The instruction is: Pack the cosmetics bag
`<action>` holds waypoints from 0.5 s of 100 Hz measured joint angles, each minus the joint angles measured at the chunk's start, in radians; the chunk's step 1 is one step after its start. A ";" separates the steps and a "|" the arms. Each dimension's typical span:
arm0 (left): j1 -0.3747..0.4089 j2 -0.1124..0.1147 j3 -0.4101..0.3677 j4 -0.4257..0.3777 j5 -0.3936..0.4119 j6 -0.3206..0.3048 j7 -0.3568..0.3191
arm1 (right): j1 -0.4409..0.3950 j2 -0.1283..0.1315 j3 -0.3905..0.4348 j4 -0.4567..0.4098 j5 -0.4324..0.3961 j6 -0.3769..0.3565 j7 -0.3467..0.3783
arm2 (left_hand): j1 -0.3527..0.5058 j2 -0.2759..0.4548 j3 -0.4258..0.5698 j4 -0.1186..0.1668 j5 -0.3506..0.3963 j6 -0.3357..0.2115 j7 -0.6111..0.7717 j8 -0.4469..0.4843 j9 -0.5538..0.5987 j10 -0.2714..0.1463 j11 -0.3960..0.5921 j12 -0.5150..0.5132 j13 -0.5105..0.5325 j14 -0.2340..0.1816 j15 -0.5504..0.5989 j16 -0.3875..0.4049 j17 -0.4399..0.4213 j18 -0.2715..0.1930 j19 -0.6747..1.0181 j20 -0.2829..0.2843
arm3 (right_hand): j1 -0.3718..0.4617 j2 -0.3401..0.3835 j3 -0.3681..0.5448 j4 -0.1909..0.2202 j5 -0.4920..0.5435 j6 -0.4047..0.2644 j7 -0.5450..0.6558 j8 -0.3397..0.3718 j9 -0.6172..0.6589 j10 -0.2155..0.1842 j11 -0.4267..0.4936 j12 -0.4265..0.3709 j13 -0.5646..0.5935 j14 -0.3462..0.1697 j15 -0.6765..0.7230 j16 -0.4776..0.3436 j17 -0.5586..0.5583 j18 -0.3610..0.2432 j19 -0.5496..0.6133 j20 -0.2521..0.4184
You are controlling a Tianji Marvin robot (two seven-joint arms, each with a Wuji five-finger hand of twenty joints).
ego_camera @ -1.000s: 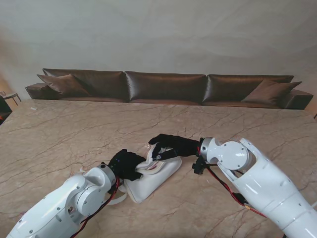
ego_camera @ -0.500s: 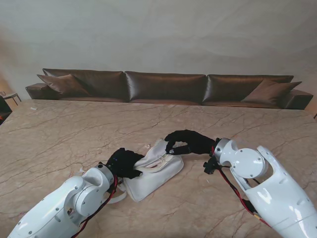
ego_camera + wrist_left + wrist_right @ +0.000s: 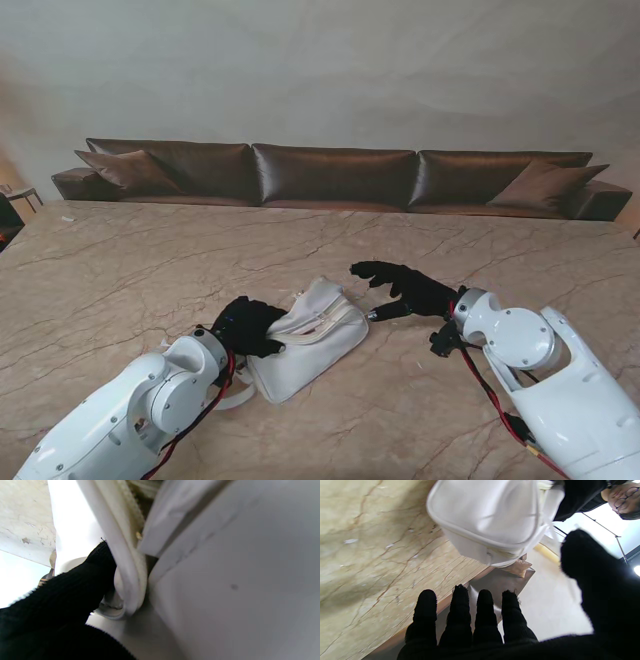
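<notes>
A white cosmetics bag (image 3: pixel 305 338) lies on the marble table (image 3: pixel 150 260) in front of me, its zipper running along the top. My left hand (image 3: pixel 248 326), in a black glove, is shut on the bag's near left end. The left wrist view shows a gloved finger (image 3: pixel 82 585) pressed against the bag's white piping (image 3: pixel 130 580). My right hand (image 3: pixel 405 286) hovers just right of the bag with fingers spread, holding nothing. In the right wrist view the bag (image 3: pixel 490 517) lies beyond the spread fingertips (image 3: pixel 460 597).
A white strap (image 3: pixel 235 402) trails from the bag toward me beside my left forearm. A long brown sofa (image 3: pixel 335 175) stands beyond the table's far edge. A person's face (image 3: pixel 622 495) shows in the corner of the right wrist view.
My right hand let go of the bag's top edge and drew back to the right with its fingers opening. The bag's opening stayed slightly open. My left hand kept its hold.
</notes>
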 measured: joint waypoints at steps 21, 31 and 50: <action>0.000 0.000 -0.007 0.002 -0.004 -0.005 -0.003 | -0.012 0.001 0.021 0.056 -0.009 -0.049 -0.007 | 0.000 0.000 -0.002 0.000 0.000 -0.006 0.000 0.000 0.000 -0.005 -0.001 -0.001 0.000 -0.001 0.000 0.000 0.000 0.000 0.000 0.000 | 0.000 -0.165 0.144 -0.055 -0.056 0.010 -0.140 -0.062 -0.024 0.004 -0.087 -0.044 -0.036 0.010 0.010 -0.036 0.023 0.000 -0.012 -0.031; 0.000 0.000 -0.013 0.005 -0.003 -0.014 -0.005 | -0.030 0.001 0.047 0.054 -0.018 -0.028 -0.004 | 0.000 0.000 -0.002 0.000 0.000 -0.006 -0.001 0.000 0.000 -0.005 -0.001 -0.001 0.000 -0.001 0.000 0.000 0.000 0.000 0.000 0.000 | 0.000 -0.199 0.153 -0.064 -0.056 0.004 -0.151 -0.062 -0.024 0.004 -0.090 -0.045 -0.036 0.010 0.010 -0.044 0.021 0.004 -0.012 -0.037; -0.001 0.001 -0.018 0.006 0.000 -0.025 -0.015 | 0.000 0.015 -0.013 0.121 0.002 -0.053 -0.006 | 0.000 0.001 -0.003 0.000 -0.001 -0.006 -0.001 0.000 0.000 -0.005 -0.001 -0.002 0.000 -0.001 0.000 0.000 0.000 0.000 0.000 0.000 | -0.022 -0.233 0.201 -0.066 -0.041 0.022 -0.301 -0.028 -0.024 0.004 -0.152 -0.070 -0.047 0.010 -0.032 -0.098 0.023 0.004 -0.033 -0.072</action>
